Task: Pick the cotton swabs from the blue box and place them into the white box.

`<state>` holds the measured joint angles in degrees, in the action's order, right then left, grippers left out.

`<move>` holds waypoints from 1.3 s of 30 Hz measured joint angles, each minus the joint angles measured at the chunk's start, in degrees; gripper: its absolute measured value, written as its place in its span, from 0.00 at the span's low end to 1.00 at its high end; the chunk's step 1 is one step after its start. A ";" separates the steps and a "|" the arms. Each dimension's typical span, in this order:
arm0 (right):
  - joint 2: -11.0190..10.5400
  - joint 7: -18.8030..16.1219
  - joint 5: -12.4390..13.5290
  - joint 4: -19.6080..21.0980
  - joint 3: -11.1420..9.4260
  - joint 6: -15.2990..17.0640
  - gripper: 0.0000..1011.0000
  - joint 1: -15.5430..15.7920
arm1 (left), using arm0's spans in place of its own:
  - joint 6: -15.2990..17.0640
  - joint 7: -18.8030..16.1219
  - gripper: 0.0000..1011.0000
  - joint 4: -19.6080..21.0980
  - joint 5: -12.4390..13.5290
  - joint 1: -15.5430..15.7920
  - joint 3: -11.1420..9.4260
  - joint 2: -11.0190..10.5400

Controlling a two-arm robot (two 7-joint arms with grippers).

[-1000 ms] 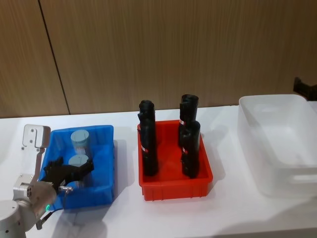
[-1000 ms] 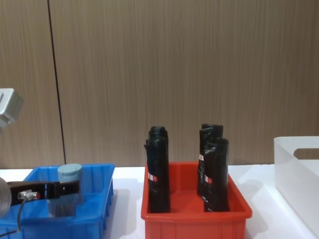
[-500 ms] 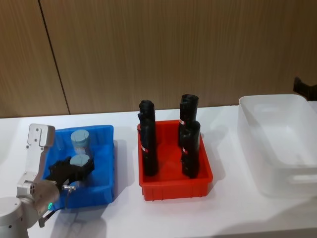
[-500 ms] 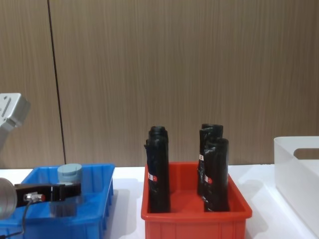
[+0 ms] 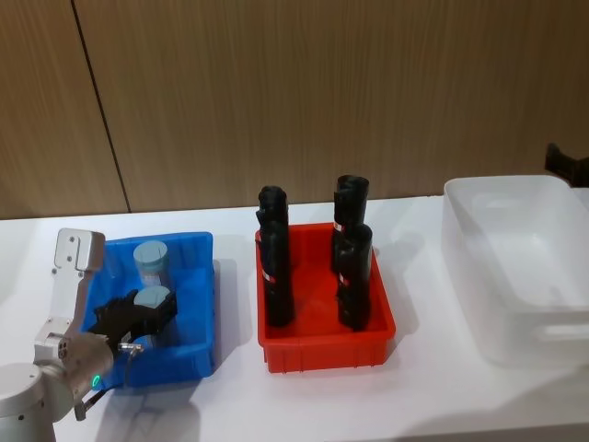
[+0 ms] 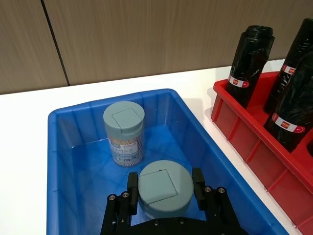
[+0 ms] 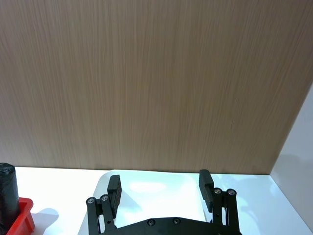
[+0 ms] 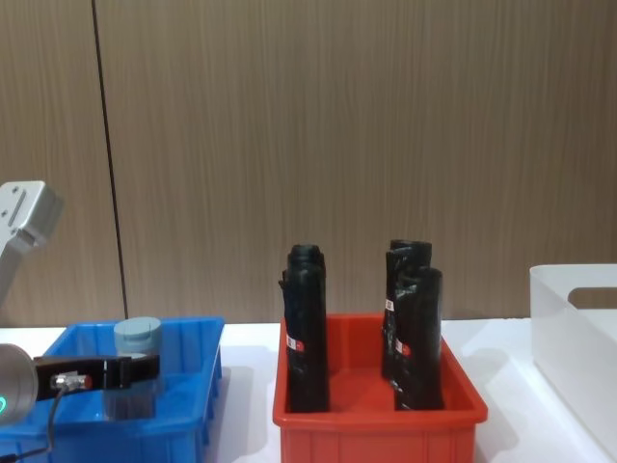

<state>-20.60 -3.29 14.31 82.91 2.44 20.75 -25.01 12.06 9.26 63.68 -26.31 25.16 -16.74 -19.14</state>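
Two small clear cylindrical tubs of cotton swabs (image 5: 150, 261), each with a pale blue-grey lid, stand upright in the shallow bright blue plastic box (image 5: 204, 276) at the left of the white worktop (image 5: 414, 396). The left gripper (image 5: 138, 315) holds the nearer tub (image 6: 165, 188). Its black jaws are clenched on it, one against each side of the upper part. The farther tub (image 6: 123, 132) stands just beyond and apart from it, closer to the box's back wall.

To the right sits a red plastic bin (image 5: 327, 354) of tall black rolls (image 5: 276, 267) standing on end. Farther right is the taller translucent white plastic box (image 5: 552, 322), with nothing visible inside it. The right gripper (image 7: 160, 190) hangs idle on the white box's side of the worktop, jaws released and holding nothing.

The grasp looks made and the lift not yet done. The smooth round tub could slip or tip, because the jaws catch only its top. A low carry to the right could knock over the tall rolls, which stand between the two boxes.
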 joint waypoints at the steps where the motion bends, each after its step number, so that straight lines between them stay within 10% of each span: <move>1: 0.00 0.00 0.00 0.00 0.00 0.00 0.99 0.00 | 0.07 -0.03 0.65 0.13 0.07 -0.04 0.00 -0.02; 16: 0.00 0.00 0.00 0.00 0.00 0.00 0.99 0.00 | 2.00 1.17 0.65 10.31 3.99 -1.21 0.65 -1.85; 39: 0.00 0.00 -0.01 0.00 0.00 0.00 0.99 0.00 | 3.44 15.01 0.65 20.64 6.54 1.31 0.61 -2.68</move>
<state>-20.60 -3.29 14.30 82.91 2.44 20.75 -25.01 15.50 24.27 84.32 -19.77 26.47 -16.14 -21.82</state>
